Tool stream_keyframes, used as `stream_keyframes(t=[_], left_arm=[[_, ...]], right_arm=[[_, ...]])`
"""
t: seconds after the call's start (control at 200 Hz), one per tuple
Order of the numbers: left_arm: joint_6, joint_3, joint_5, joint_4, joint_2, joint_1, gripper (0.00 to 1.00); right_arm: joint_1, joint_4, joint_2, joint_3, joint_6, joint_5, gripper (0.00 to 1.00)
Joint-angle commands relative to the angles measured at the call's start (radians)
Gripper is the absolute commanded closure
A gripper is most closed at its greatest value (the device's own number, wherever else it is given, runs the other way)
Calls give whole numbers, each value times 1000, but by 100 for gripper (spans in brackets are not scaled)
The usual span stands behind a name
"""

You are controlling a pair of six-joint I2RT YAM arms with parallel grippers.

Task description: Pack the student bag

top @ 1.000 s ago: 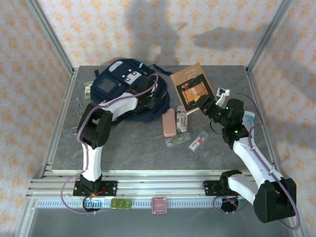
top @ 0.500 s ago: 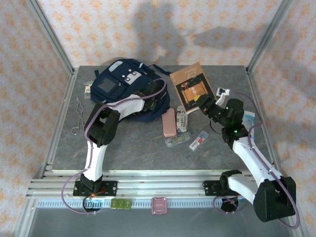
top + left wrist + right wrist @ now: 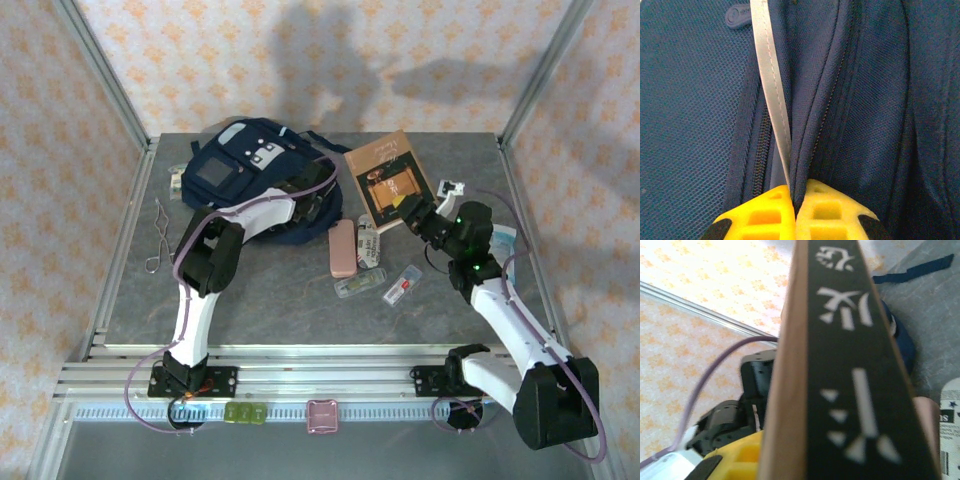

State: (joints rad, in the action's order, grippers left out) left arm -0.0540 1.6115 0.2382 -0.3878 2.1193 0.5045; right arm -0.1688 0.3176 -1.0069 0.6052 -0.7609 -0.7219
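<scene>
The student bag (image 3: 235, 170), navy with pale patches, lies at the back left of the table. My left gripper (image 3: 318, 205) is at its right edge. In the left wrist view the yellow fingers (image 3: 796, 192) are shut on a fold of the navy fabric (image 3: 865, 100) beside a zipper and a grey strip (image 3: 771, 85). My right gripper (image 3: 415, 213) is shut on the near corner of a brown book (image 3: 390, 178), which tilts up off the table. The book's dark spine (image 3: 840, 365) stands right in front of the right wrist camera, with one yellow finger (image 3: 737, 457) showing to its left.
A pink case (image 3: 343, 248), a white printed packet (image 3: 368, 243) and two clear packets (image 3: 402, 285) lie mid-table between the arms. A wire clip (image 3: 158, 235) sits near the left edge. A small white item (image 3: 450, 188) lies right of the book. Frame posts stand at the back corners.
My left gripper has slid right along the bag's edge and shut on the fabric. The right arm with the book has barely moved.
</scene>
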Motion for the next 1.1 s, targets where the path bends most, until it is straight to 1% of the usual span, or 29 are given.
stream_keyframes(t=[0.0, 0.12, 0.205, 0.23, 0.34, 0.435, 0.501, 0.556, 0.681, 0.876, 0.976, 1.031, 1.096], left_arm=[[9, 84, -18, -29, -137, -15, 100], [20, 151, -31, -75, -185, -14, 100], [23, 167, -35, -80, -205, -14, 100], [25, 167, -36, -80, -241, -13, 100], [17, 169, -5, -75, -285, -15, 100], [11, 170, 20, -74, -312, -14, 100], [6, 172, 24, -74, -327, -15, 100], [1, 175, 36, -72, -340, -16, 100], [-6, 193, 49, -82, -355, -22, 100], [-4, 238, 35, -104, -361, -26, 100], [-4, 244, 39, -108, -362, -27, 100], [-6, 249, 41, -114, -363, -29, 100], [-9, 253, 45, -117, -366, -31, 100]], right_arm=[[8, 37, 15, -12, 35, 29, 100], [9, 17, -28, -14, 41, 23, 100], [-2, 36, -78, -9, 39, -21, 100], [-14, 45, -91, -6, 40, -27, 100], [-86, 59, -157, 34, 58, -31, 100], [-123, 126, -234, 53, 22, -37, 100], [-136, 213, -299, 59, -26, -80, 100], [-158, 254, -352, 81, -47, -98, 100], [-219, 284, -461, 166, -37, -116, 100], [-260, 442, -651, 295, -142, -181, 100], [-271, 501, -761, 394, -190, -213, 100], [-276, 494, -824, 459, -197, -224, 100], [-278, 444, -905, 544, -188, -219, 100]])
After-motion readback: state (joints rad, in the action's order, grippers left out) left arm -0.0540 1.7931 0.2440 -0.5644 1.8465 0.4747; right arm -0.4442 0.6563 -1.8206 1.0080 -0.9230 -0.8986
